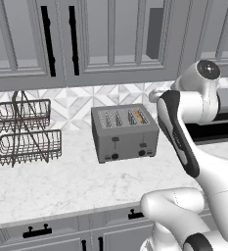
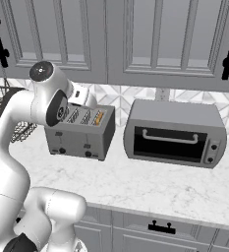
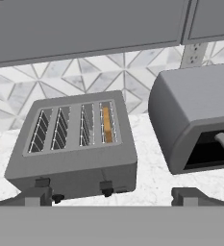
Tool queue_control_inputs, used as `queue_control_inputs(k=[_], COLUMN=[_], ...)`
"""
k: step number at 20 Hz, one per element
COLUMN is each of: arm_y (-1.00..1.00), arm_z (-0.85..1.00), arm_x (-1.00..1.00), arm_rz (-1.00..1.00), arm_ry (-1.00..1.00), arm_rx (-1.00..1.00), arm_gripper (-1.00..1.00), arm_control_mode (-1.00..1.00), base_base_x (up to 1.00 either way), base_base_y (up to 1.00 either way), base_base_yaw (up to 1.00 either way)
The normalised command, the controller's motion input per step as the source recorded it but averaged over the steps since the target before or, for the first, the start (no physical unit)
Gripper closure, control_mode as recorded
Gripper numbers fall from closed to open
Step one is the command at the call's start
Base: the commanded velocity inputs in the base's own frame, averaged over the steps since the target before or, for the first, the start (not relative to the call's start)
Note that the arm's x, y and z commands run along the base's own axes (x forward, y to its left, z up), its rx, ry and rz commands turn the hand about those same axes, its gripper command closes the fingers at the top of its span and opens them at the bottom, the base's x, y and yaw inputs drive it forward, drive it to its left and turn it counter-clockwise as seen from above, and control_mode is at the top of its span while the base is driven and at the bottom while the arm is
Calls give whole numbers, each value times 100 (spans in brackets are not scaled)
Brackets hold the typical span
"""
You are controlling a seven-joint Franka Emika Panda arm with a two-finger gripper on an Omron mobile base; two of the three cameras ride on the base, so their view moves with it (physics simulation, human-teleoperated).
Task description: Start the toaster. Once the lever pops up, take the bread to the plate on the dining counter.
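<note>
Gripper (image 3: 112, 196) hangs above and in front of the boxy grey metal four-slot toaster (image 3: 80, 149); fingers (image 3: 36, 196) spread wide, nothing between them.

Toaster sits on the white marble worktop (image 1: 61, 184), against the patterned backsplash, front face toward me. In the hand view it lies ahead and slightly left of centre between the fingertips. Slots run front to back.

Thin orange-brown bread slice (image 3: 106, 124) is down in the rightmost slot, long edge along the slot. So the lever I want, I judge, is the right-hand front lever (image 3: 105, 185), close to the gripper's midline; it is already pushed down.

Count: one toaster, four slots, one slice, two levers, two dark knobs. One grey toaster oven (image 2: 175, 134) with a bar handle, just right of the toaster, apart from it. One two-tier wire basket rack (image 1: 23, 132) well to the left.
</note>
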Motion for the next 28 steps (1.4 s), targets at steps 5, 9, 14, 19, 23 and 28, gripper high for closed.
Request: queue_control_inputs(k=[5,9,14,19,23,28], arm_y=[0,0,0,0,0,0], arm_z=[0,0,0,0,0,0], arm_x=[0,0,0,0,0,0], arm_rz=[0,0,0,0,0,0], arm_ry=[0,0,0,0,0,0], arm_rx=[0,0,0,0,0,0], arm_gripper=[-100,-100,-100,-100,-100,-100], arm_control_mode=[-100,-100,-100,-100,-100,-100], base_base_x=[0,0,0,0,0,0], base_base_y=[0,0,0,0,0,0], base_base_yaw=[0,0,0,0,0,0])
